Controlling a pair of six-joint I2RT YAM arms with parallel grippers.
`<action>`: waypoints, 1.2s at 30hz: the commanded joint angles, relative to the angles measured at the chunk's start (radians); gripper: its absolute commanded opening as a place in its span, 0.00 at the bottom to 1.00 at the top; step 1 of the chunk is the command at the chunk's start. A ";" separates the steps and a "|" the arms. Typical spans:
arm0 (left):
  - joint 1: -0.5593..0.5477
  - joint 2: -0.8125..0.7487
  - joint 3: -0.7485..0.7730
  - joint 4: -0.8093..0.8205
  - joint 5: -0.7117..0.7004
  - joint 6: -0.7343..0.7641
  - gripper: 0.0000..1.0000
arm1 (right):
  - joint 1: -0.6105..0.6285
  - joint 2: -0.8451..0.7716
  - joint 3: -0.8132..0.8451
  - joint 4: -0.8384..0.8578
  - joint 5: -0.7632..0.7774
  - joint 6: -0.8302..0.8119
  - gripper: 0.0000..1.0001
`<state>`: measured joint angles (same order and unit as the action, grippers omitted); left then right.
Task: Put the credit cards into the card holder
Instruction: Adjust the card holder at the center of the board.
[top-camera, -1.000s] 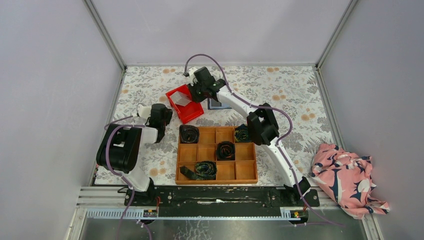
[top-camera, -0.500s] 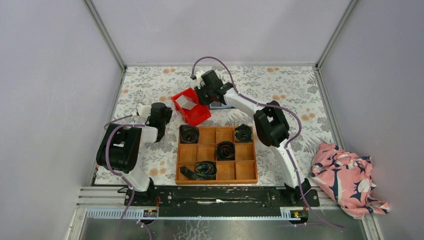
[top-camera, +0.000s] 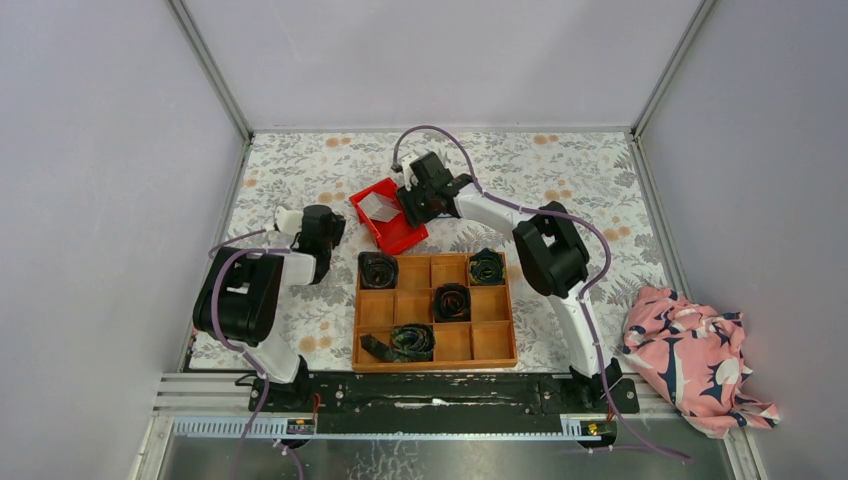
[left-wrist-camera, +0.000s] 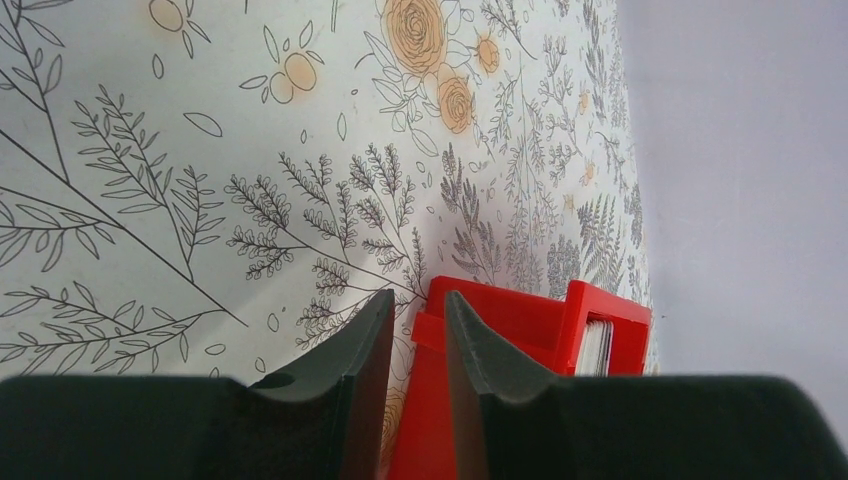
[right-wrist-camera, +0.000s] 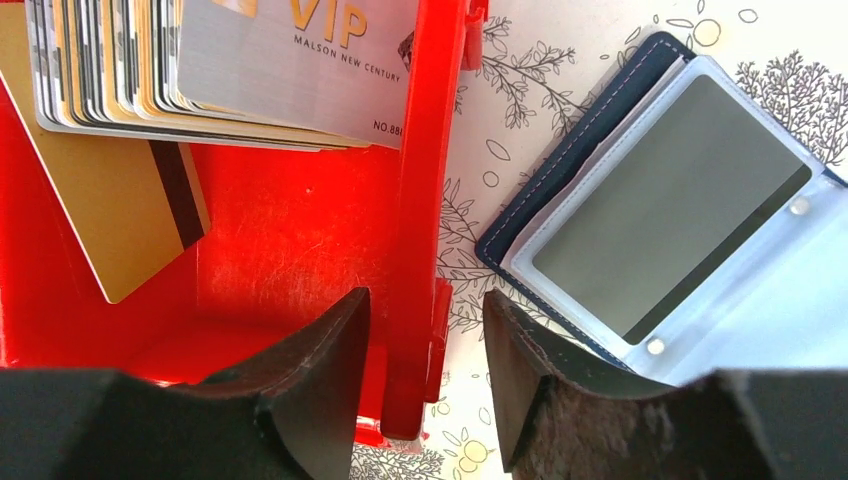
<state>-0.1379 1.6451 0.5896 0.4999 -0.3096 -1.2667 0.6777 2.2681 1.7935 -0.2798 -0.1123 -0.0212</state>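
Credit cards (right-wrist-camera: 270, 70) lie near right fingers (right-wrist-camera: 310, 380) (parted astride bin wall (right-wrist-camera: 425, 150)).

Left gripper (left-wrist-camera: 418, 300) low over floral cloth (left-wrist-camera: 200, 150), jaws slightly apart, red bin (left-wrist-camera: 500, 318) ahead, cards (left-wrist-camera: 598, 345) standing on edge inside, grey wall (left-wrist-camera: 740, 150) at right.

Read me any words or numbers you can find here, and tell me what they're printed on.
"VIP": on the silver card fronting the stack in the red bin.
"MALSON NEW CENTURY": same card, just beneath.
"NO.88": same card's lower corner; the rest is cut off at the bin's wall.
The gold card and the card holder show no writing.
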 joint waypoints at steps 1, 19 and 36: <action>-0.010 0.018 0.029 0.043 0.006 0.004 0.33 | -0.003 -0.065 0.043 -0.001 0.026 -0.018 0.54; -0.022 0.030 0.028 0.070 0.024 -0.007 0.32 | 0.020 -0.075 0.197 0.001 0.036 -0.088 0.57; -0.033 0.033 0.024 0.078 0.028 -0.016 0.32 | 0.029 0.120 0.462 -0.081 -0.162 -0.048 0.58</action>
<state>-0.1635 1.6669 0.5945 0.5228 -0.2779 -1.2739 0.6983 2.3508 2.1937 -0.3332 -0.2123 -0.0845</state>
